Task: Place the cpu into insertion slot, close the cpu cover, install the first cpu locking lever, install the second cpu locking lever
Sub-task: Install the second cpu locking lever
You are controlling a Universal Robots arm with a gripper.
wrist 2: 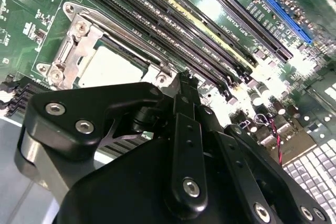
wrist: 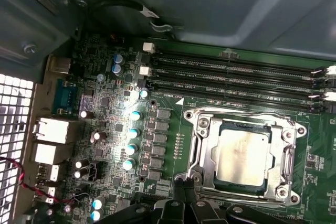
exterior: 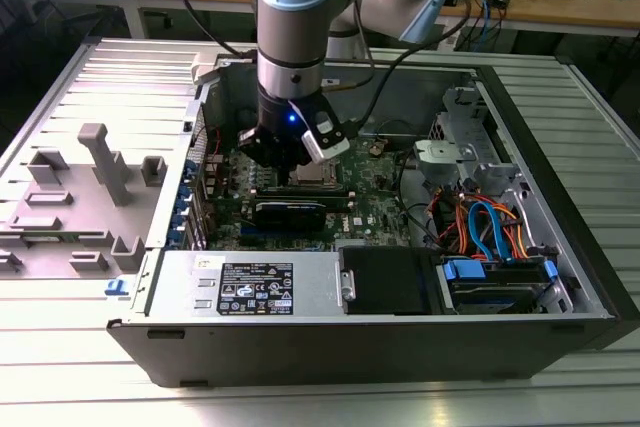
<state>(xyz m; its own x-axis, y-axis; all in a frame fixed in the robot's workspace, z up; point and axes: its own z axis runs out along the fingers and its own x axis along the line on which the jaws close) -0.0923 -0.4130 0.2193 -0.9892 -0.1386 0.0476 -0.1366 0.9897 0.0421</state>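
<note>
Inside the socket: the silver-grey square cpu (wrist: 242, 157) is sitting under the thin silver cpu cover (wrist: 202, 153). I am hovering the black gripper (wrist 2: 182, 85), jaws pressed together, nothing held. I judge lever-locking is in hand, needing a precise hook.

I see the cpu (wrist: 242, 156) seated in the insertion slot (wrist: 202, 153) on the motherboard (wrist: 121, 103), memory slots (wrist: 236, 77) just beside it, my gripper (exterior: 293, 152) above them.

The cpu (wrist: 242, 152), a flat square chip with a dull silver-grey top, lies level in the insertion slot (wrist: 210, 158) at the lower right of the first wrist view. The cpu cover (wrist: 286, 156), a thin silver frame with a wide central cut-out, lies flat around the chip's edges. In the second wrist view the chip (wrist 2: 111, 67) sits at centre left.
</note>
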